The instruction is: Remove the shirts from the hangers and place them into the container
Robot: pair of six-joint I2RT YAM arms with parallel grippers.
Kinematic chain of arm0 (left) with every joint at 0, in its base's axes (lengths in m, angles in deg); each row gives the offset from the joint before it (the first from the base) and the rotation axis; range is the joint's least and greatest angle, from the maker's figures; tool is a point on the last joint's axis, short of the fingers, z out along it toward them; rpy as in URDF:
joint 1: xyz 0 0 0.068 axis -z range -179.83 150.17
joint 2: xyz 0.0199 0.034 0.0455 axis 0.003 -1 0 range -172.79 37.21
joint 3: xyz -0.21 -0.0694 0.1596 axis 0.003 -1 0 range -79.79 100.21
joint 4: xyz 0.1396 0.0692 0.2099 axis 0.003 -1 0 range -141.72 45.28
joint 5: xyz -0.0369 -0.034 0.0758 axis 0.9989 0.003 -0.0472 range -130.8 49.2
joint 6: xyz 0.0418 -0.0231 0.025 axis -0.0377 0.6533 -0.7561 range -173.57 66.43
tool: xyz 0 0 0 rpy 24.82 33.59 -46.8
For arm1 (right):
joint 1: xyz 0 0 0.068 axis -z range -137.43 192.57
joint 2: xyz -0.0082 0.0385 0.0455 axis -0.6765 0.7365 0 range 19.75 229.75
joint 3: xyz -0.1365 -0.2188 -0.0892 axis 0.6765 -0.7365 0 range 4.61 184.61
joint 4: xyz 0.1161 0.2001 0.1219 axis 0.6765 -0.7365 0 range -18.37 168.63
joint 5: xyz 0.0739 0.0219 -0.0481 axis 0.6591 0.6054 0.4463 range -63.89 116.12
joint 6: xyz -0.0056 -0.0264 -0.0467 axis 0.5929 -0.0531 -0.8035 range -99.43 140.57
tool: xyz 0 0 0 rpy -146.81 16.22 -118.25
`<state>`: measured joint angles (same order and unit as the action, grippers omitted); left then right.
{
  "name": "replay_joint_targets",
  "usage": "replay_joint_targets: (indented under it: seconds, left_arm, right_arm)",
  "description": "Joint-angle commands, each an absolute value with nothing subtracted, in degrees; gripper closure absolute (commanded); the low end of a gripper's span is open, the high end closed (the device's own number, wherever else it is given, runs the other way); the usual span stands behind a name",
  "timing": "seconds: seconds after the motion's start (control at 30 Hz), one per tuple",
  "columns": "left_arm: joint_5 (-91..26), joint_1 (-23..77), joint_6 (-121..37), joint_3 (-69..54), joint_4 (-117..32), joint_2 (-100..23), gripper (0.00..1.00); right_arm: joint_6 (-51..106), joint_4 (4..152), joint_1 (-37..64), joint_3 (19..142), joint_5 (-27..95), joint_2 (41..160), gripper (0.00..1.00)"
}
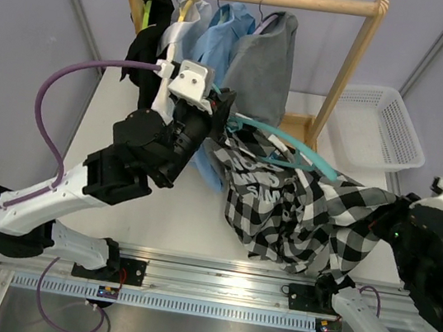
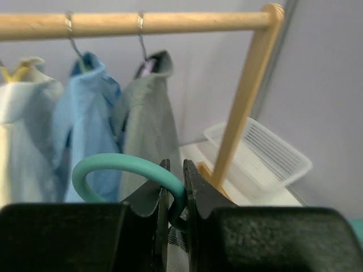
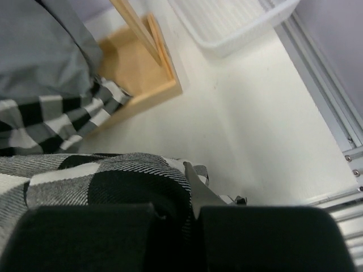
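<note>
The left jaws are closed narrow on the teal hanger (image 2: 122, 160). The right jaws are shut on a fold of the checked shirt (image 1: 298, 211), which stretches between both arms, long axis left to right. The container (image 1: 377, 127) lies beyond the right arm, the nearer one, which is raised high over the table (image 1: 180, 218)
</note>
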<state>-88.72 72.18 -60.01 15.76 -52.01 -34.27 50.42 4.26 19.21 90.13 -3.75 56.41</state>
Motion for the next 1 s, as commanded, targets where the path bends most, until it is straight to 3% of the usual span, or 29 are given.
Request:
replay_joint_targets:
  seconds: [0.0,0.13,0.33,0.5,0.73,0.87,0.97]
  left_arm:
    - [-75.4,71.0,-41.1,16.2,-63.6,-33.5,1.0]
    - [-56.2,71.9,-29.8,9.7,-59.2,-35.1,1.0]
    - [-39.5,72.0,-18.5,-4.8,-35.5,-34.1,1.0]
    - [-28.1,71.2,-10.0,-8.0,-18.4,-35.9,1.0]
    - [-28.4,70.8,-0.9,-10.5,-5.4,-37.9,1.0]
    - [-33.9,70.2,-2.6,-8.4,-14.2,-37.9,1.0]
    - [-33.3,68.5,2.5,-12.7,-6.9,-36.9,1.0]
  right_arm:
    - [48.4,8.4,19.5,84.7,-3.1,58.8,1.0]
    - [47.6,13.6,19.5,79.7,-0.1,60.7,1.0]
    - [46.9,16.8,19.5,77.9,0.1,63.9,1.0]
    - [46.1,18.2,19.5,76.3,-1.1,66.6,1.0]
    - [46.1,21.7,19.5,73.1,4.0,68.5,1.0]
    - [45.7,20.7,19.5,73.7,3.9,69.3,1.0]
    - [45.4,20.4,19.5,73.5,2.0,69.2,1.0]
